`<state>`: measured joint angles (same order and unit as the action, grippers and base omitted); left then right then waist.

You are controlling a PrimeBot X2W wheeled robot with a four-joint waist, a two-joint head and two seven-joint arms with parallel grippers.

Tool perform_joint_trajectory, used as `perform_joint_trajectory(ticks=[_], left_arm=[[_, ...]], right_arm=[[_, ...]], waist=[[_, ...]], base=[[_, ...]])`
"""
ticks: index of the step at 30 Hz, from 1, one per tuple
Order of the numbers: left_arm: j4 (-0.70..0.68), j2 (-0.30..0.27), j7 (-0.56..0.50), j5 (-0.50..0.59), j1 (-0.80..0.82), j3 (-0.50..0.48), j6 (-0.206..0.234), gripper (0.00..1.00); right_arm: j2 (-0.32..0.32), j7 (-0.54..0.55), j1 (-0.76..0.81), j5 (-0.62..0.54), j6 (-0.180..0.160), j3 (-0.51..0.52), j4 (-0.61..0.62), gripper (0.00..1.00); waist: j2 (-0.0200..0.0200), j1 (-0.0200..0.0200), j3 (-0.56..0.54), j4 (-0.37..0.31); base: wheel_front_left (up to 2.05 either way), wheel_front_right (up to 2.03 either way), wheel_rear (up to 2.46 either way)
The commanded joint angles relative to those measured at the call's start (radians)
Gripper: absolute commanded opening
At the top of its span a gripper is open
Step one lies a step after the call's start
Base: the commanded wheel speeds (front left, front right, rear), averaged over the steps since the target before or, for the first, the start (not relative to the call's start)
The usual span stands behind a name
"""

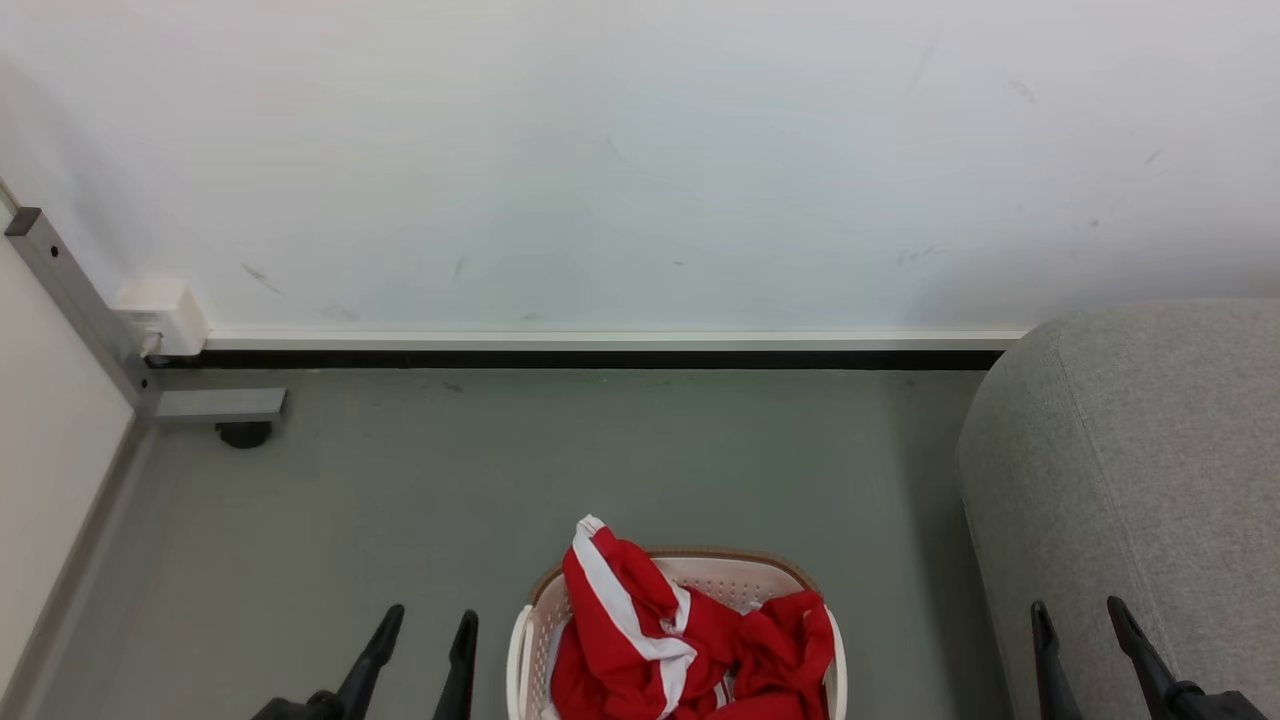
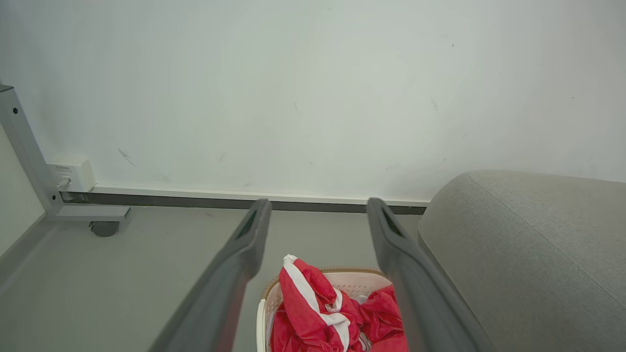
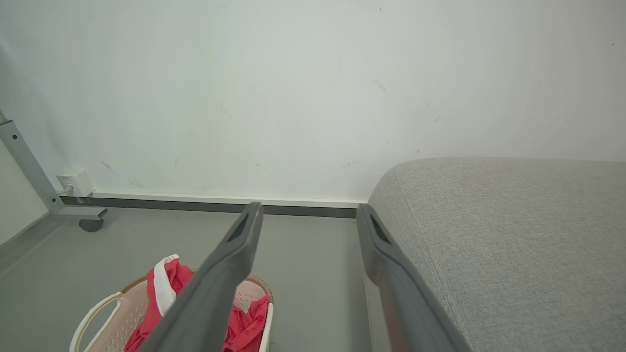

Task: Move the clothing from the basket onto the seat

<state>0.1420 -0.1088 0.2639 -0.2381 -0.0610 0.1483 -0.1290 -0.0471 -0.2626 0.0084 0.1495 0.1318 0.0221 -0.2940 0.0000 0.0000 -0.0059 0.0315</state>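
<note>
Red clothing (image 1: 680,640) with white stripes is heaped in the white basket (image 1: 522,650) with a brown rim, on the floor at the bottom middle of the head view. The clothing (image 2: 332,313) and the basket (image 2: 352,279) show low in the left wrist view, and the clothing (image 3: 168,283) and basket (image 3: 98,313) low left in the right wrist view. The light grey seat (image 1: 1150,480) stands to the right. My left gripper (image 1: 432,622) hangs open left of the basket. My right gripper (image 1: 1078,612) is open in front of the seat's edge. Both hold nothing.
A white wall with a baseboard (image 1: 600,340) runs behind. At the left stands a grey metal frame leg (image 1: 60,290) with a black castor (image 1: 243,433) and a white box (image 1: 160,315). Grey floor (image 1: 600,450) lies between basket and wall.
</note>
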Motion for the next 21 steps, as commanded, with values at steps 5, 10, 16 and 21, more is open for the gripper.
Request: perform_joint_trajectory(ticks=[5, 10, 16, 21], left_arm=[[0.000, -0.001, 0.001, 0.001, -0.007, -0.002, -0.003, 1.00], [-0.001, -0.008, 0.001, -0.004, -0.007, 0.000, -0.001, 1.00], [-0.004, -0.016, 0.001, -0.008, 0.003, 0.007, -0.001, 1.00], [-0.012, -0.029, 0.001, -0.017, 0.035, 0.017, -0.001, 1.00]], right_arm=[[-0.006, -0.003, 0.005, 0.012, -0.002, -0.004, 0.004, 1.00], [-0.006, -0.003, -0.001, 0.019, -0.002, -0.011, 0.009, 1.00], [-0.006, -0.003, -0.011, 0.029, -0.002, -0.023, 0.015, 1.00], [-0.005, -0.002, -0.034, 0.035, -0.002, -0.041, 0.028, 1.00]], waist=[[0.0000, 0.0000, 0.003, -0.008], [0.0000, 0.0000, 0.010, -0.022], [0.0000, 0.0000, 0.026, -0.050], [0.0000, 0.0000, 0.065, -0.080]], base=[[0.00, 0.00, 0.00], [0.00, 0.00, 0.00], [0.00, 0.00, 0.00], [0.00, 0.00, 0.00]])
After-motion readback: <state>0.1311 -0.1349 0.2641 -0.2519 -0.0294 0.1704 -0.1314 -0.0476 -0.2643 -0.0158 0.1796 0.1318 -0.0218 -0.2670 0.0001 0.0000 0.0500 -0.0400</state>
